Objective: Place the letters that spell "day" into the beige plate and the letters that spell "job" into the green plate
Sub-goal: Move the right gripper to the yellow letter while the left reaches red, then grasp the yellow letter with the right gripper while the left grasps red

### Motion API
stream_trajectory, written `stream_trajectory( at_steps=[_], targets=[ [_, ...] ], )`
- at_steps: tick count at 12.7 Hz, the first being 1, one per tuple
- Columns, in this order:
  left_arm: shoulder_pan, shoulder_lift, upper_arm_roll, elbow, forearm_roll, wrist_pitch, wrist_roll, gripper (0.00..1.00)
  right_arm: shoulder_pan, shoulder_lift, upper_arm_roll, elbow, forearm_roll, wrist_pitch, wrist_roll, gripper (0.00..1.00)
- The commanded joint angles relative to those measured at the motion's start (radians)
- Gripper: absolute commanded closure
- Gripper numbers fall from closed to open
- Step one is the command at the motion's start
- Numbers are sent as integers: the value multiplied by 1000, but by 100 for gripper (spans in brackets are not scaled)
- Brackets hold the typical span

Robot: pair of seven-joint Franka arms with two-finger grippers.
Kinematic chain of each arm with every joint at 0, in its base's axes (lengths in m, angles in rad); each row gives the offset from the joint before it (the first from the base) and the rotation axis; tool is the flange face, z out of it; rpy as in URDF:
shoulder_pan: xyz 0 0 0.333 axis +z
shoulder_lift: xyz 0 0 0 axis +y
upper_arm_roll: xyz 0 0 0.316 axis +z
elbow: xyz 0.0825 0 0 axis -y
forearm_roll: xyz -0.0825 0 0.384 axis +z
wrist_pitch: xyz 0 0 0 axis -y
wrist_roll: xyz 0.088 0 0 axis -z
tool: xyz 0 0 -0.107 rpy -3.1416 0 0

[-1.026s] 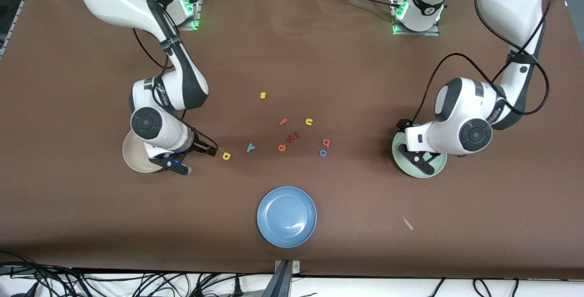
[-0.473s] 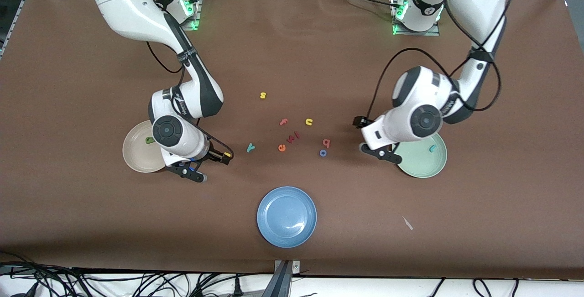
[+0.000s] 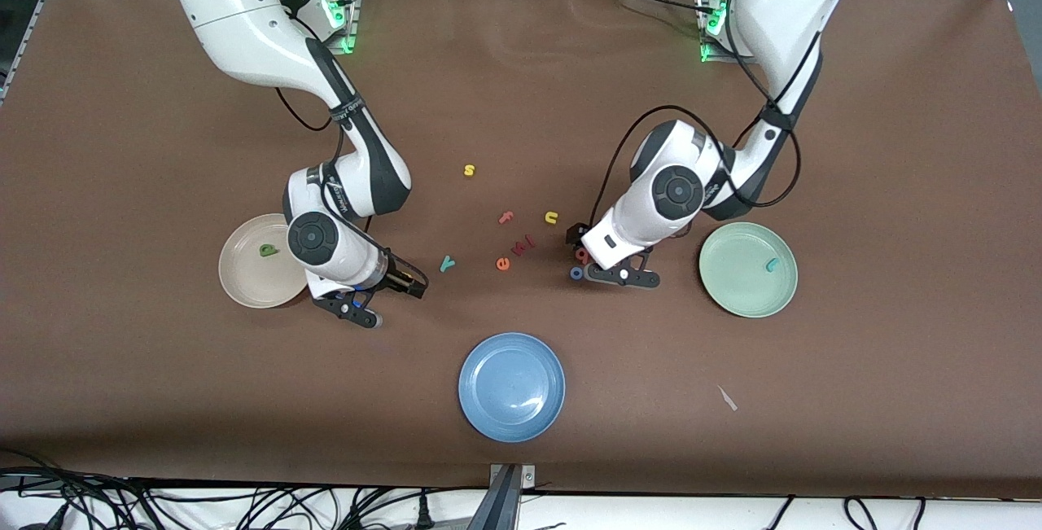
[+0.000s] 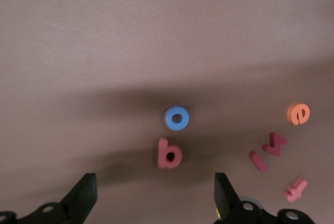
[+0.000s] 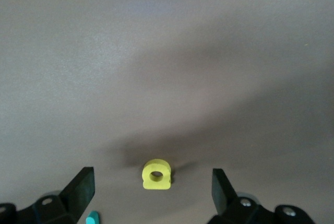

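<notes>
Brown table (image 3: 521,90) with three plates and a scatter of small letters.
Beside the right gripper (image 3: 376,295) lies the beige plate (image 3: 244,282); the yellow "a" (image 5: 156,174) sits directly under that gripper, the teal "y" (image 3: 447,263) just past it. Under the left gripper (image 3: 606,265) lie the blue "o" (image 4: 177,118) and red "b" (image 4: 169,153), touching or nearly so. The orange "e" (image 3: 503,264), pink "f" (image 3: 506,218), yellow "u" (image 3: 551,217) and yellow "s" (image 3: 469,170) lie between the two grippers. The green plate (image 3: 737,290) is beside the left gripper; the blue plate (image 3: 511,386) sits nearest the front camera.
</notes>
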Motion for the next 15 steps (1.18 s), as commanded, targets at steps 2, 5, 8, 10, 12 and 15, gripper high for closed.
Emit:
stream_trajectory(
  at_steps=[2, 5, 8, 10, 12, 15],
  targets=[
    [-39, 43, 13, 16, 0, 70, -10, 30, 4, 29, 1, 30, 22, 12, 6, 5],
    [-53, 60, 13, 10, 65, 74, -14, 33, 4, 42, 3, 32, 22, 14, 6, 8],
    [-56, 62, 14, 2, 69, 74, -16, 33, 4, 49, 14, 29, 23, 40, 6, 16],
    [-55, 67, 14, -4, 92, 74, -16, 33, 4, 49, 14, 26, 39, 40, 4, 28],
    [-56, 67, 14, -6, 95, 74, -18, 41, 4, 49, 14, 26, 40, 40, 1, 38],
    [-55, 71, 16, -6, 124, 74, -18, 45, 1, 51, 14, 26, 39, 38, -8, 46]
  ],
)
